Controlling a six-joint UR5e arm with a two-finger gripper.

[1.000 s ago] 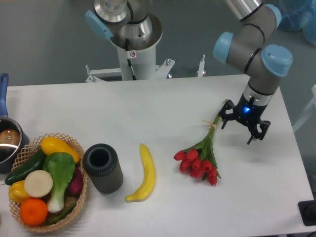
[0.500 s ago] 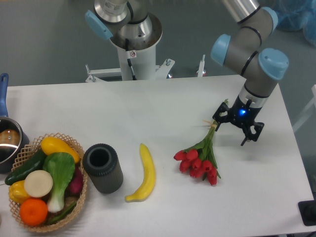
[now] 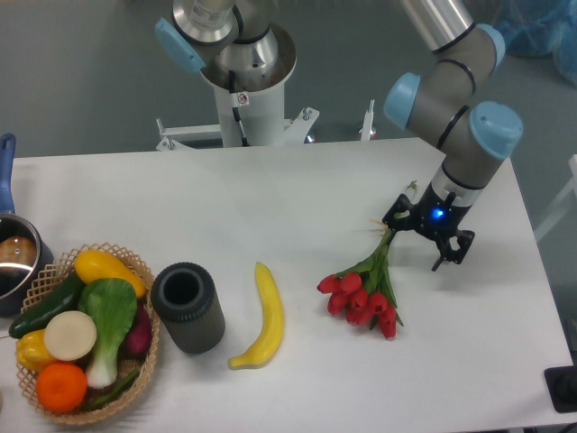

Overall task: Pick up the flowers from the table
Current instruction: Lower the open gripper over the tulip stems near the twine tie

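Note:
The flowers (image 3: 365, 290) lie on the white table (image 3: 297, 198) right of centre, a bunch of red tulip buds with green stems running up and to the right. My gripper (image 3: 416, 245) hangs open just above the upper end of the stems. One finger is beside the stem tips on the left and the other stands out to the right. Nothing is held between the fingers.
A yellow banana (image 3: 262, 317) lies left of the flowers. A dark grey cylinder (image 3: 187, 307) stands beside it. A wicker basket (image 3: 108, 262) of vegetables and fruit sits at the front left. A pot (image 3: 13, 257) with a blue handle is at the left edge.
My gripper has shifted left and slightly down, from right of the stems to over their upper end. The flowers have not moved.

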